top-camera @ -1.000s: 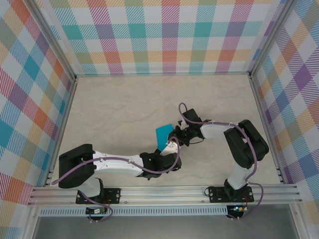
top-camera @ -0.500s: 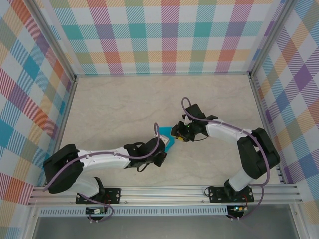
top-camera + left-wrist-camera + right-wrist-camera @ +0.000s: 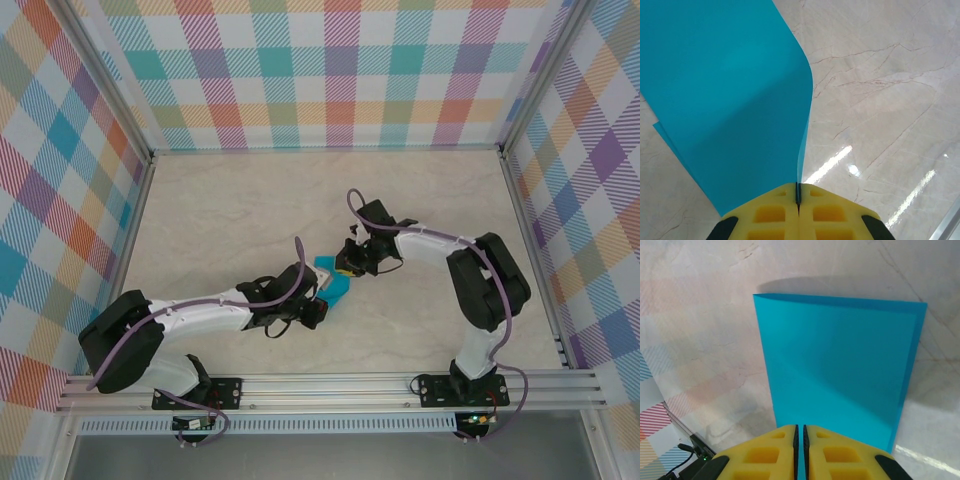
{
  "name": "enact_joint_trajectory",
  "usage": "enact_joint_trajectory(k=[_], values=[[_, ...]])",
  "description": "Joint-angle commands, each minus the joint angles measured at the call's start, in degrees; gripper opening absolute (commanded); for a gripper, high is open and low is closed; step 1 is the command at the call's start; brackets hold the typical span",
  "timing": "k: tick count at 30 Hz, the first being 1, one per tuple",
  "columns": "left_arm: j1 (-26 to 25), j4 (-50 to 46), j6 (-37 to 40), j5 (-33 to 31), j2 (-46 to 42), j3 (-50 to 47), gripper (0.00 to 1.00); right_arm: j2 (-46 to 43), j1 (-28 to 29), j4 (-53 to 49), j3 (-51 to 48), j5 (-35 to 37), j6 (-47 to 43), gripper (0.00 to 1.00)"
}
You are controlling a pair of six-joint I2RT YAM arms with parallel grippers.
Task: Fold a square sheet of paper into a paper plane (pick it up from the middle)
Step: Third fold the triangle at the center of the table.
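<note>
Yellow fingers (image 3: 770, 215) of the left gripper (image 3: 798, 194) are pressed tight together, and the thin edge of the square sheet of paper (image 3: 730, 100) runs straight into the seam between them, so that gripper is pinching the paper. On the right gripper (image 3: 800, 434) the fingers (image 3: 765, 452) stand almost together, leaving only a hairline slot with teal showing in it; I judge that they nip the near edge of the sheet too. From above, the paper (image 3: 333, 281) sits between the two grippers near the middle of the marbled table (image 3: 230, 210), with the left gripper (image 3: 322, 302) on its near side and the right gripper (image 3: 351, 268) on its far-right side. Whether its lower edge touches the table I cannot tell. The right wrist view shows the sheet (image 3: 840, 365) doubled over, with a fold along its left edge and one layer slightly out of line down the right side. The left wrist view shows it bowing in a soft curve. It looks nearly weightless, limp and smooth. It should bend wherever it is unsupported, slip in a loose pinch, and take a stray crease or tear if the two arms pull apart. The safest holds look to be close to the fold or the middle of an edge, not a corner.
</note>
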Motion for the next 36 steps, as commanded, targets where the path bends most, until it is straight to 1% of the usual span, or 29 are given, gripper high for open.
enact_joint_trajectory(k=[1,7,10,14,22,32,36], values=[[1.3,0.8,-0.6,3.1,-0.5,-0.1,0.0,2.4,-0.2,-2.8,3.1,-0.5,-2.9,0.13],[2.4,0.4,-0.6,5.3,2.0,1.1,0.0,6.5,-0.2,-4.6,4.7,1.2,-5.7,0.12],[3.0,0.2,-0.7,6.5,3.1,1.7,0.0,7.8,-0.2,-6.8,5.3,4.3,-7.5,0.12],[3.9,-0.4,-1.0,7.3,4.4,2.6,0.0,8.6,-0.2,-8.3,4.9,5.9,-9.9,0.12],[6.6,-1.9,-1.7,10.8,7.4,5.5,0.0,9.3,-0.1,-9.2,4.6,6.1,-13.7,0.11],[7.9,-5.3,-2.2,7.5,10.1,7.3,0.0,8.8,0.1,-9.6,4.6,6.3,-13.9,0.12],[8.0,-5.6,-3.2,4.7,9.6,7.0,0.0,8.8,0.1,-9.6,4.2,6.4,-13.8,0.12]])
